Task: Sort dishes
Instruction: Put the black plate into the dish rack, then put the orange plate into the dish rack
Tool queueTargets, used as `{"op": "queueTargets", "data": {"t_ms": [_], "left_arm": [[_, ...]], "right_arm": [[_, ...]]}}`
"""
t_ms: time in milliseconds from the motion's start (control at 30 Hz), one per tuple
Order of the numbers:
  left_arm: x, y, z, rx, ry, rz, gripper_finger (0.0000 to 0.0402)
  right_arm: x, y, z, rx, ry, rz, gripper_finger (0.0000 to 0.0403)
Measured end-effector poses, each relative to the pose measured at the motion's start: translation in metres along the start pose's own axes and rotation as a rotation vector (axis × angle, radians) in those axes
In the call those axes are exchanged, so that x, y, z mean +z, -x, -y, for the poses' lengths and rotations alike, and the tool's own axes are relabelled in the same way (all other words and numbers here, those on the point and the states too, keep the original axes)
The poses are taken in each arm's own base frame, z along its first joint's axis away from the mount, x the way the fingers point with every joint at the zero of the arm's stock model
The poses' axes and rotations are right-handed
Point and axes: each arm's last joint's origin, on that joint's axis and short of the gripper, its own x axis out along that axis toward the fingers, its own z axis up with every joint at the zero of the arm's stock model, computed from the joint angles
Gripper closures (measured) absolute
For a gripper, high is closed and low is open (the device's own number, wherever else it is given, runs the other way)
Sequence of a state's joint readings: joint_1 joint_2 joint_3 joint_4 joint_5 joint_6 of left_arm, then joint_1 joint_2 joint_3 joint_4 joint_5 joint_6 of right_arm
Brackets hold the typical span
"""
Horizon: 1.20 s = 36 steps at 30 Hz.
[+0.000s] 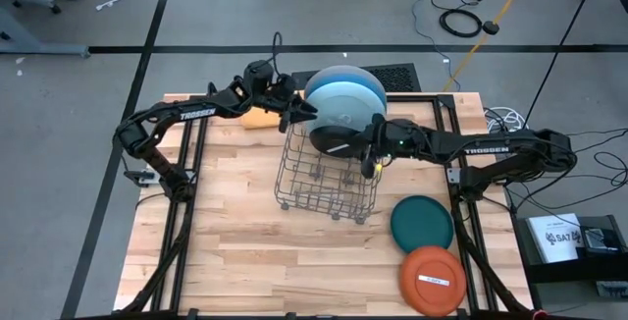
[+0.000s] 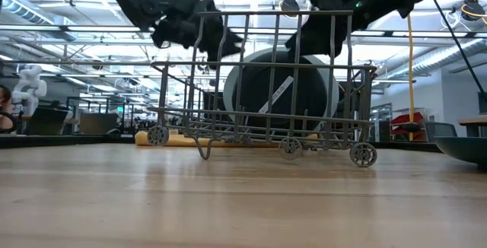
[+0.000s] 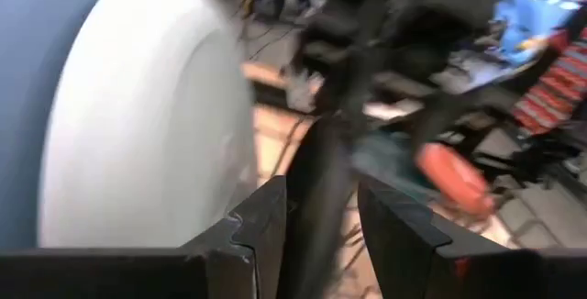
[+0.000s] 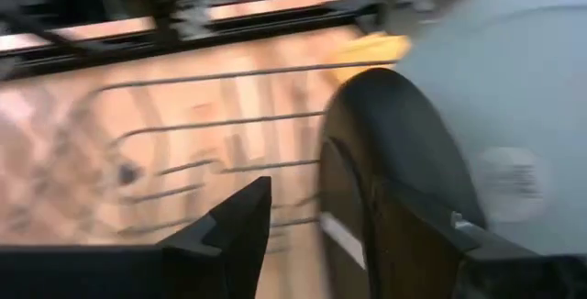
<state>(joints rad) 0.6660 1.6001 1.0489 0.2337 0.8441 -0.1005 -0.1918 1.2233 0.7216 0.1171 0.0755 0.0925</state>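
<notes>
My left gripper (image 1: 294, 112) hovers at the far left corner of the wire rack (image 1: 329, 178), right by the edge of the large blue plate (image 1: 345, 92). In my left wrist view its fingers (image 3: 252, 235) are spread with a dark plate edge running up between them, but I cannot tell whether they press on it. The blue plate stands on edge at the far end of the rack, the large grey plate (image 2: 332, 96) against it, and the black plate (image 1: 339, 135) in front of both, upright in the tines.

My right gripper (image 1: 373, 153) comes in from the right, over the rack's right side. Its fingers (image 4: 240, 235) straddle the black plate's rim, apart and seemingly not yet clamped.

I judge the step in hand to be seating the black plate in its slot. To do it well I should keep the rim centred between my right fingers, hold the plate upright so it drops between two tines, and let my left side steady the stack without shoving the big plates over.

The rack wires crowd both wrists, and the two arms are close together above it. To the right on the desk (image 1: 235, 251), well apart from the rack, lie a dark teal plate (image 1: 422, 222) and nearer, touching it, the orange plate (image 1: 433, 279), both unsorted. A yellow-orange cloth (image 1: 258, 118) lies beyond the rack's far left corner.
</notes>
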Motion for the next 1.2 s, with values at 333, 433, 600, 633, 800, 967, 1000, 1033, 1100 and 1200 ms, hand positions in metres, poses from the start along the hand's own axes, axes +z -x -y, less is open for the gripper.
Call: {"op": "queueTargets", "data": {"t_ms": [333, 433, 600, 633, 800, 967, 1000, 1033, 1100, 1200], "left_arm": [[0.029, 0.007, 0.055, -0.169, -0.138, 0.063, 0.0265], [0.028, 0.0, 0.065, -0.205, -0.144, 0.051, 0.0265], [0.016, -0.013, 0.077, -0.197, -0.148, -0.019, 0.0265], [0.013, -0.016, 0.079, -0.183, -0.148, -0.042, 0.0265], [0.001, -0.027, 0.089, -0.056, -0.167, -0.126, 0.0265], [-0.004, -0.036, 0.103, -0.025, -0.188, -0.15, 0.0265], [-0.004, -0.037, 0.106, -0.033, -0.191, -0.153, 0.0265], [-0.005, -0.039, 0.108, -0.039, -0.193, -0.155, 0.0265], [-0.006, -0.042, 0.114, -0.049, -0.192, -0.16, 0.0265], [-0.009, -0.046, 0.122, -0.052, -0.178, -0.168, 0.0265]], "right_arm": [[0.013, 0.002, 0.015, -0.312, 0.056, 0.128, 0.0226], [0.021, 0.005, 0.013, -0.302, 0.104, 0.189, 0.0226], [0.046, 0.023, -0.005, -0.154, 0.171, 0.157, 0.0225], [0.05, 0.029, -0.01, -0.133, 0.173, 0.116, 0.0225], [0.069, 0.064, -0.03, -0.138, 0.112, -0.126, 0.0225], [0.072, 0.092, -0.052, -0.107, 0.038, -0.312, 0.0225], [0.07, 0.095, -0.057, -0.096, 0.022, -0.341, 0.0225], [0.068, 0.099, -0.061, -0.089, 0.004, -0.367, 0.0225], [0.063, 0.104, -0.069, -0.075, -0.043, -0.401, 0.0225], [0.053, 0.111, -0.081, -0.043, -0.09, -0.48, 0.0225]]}}
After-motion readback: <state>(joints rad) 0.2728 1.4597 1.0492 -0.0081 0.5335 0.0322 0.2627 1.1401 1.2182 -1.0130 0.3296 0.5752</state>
